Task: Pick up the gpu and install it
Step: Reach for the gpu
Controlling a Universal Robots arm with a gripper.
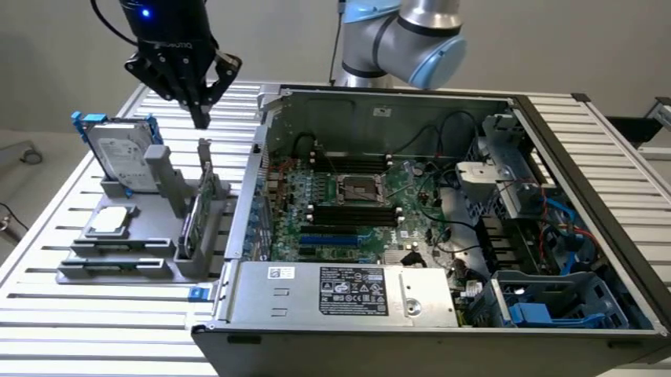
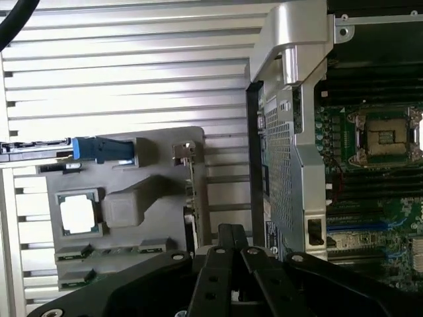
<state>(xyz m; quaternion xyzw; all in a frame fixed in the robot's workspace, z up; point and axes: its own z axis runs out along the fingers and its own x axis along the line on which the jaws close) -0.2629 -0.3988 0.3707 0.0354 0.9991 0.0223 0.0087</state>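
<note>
At the exterior view's left, beyond the hard drive [image 1: 119, 153], the gripper [image 1: 199, 118] hangs with its fingers drawn together on nothing. It is above the far end of the gpu [image 1: 204, 206], which stands on edge in the grey holder [image 1: 115, 271], just beside the open computer case [image 1: 388, 114]. Lowered closed like this, it would likely strike the card's top edge instead of straddling it, and the case wall so near leaves little room for the right-hand finger

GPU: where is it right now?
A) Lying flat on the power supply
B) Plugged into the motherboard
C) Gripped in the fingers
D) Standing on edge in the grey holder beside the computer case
D: the GPU stands on edge in the grey holder, outside the case. The fingers hang above it without touching it.
</note>
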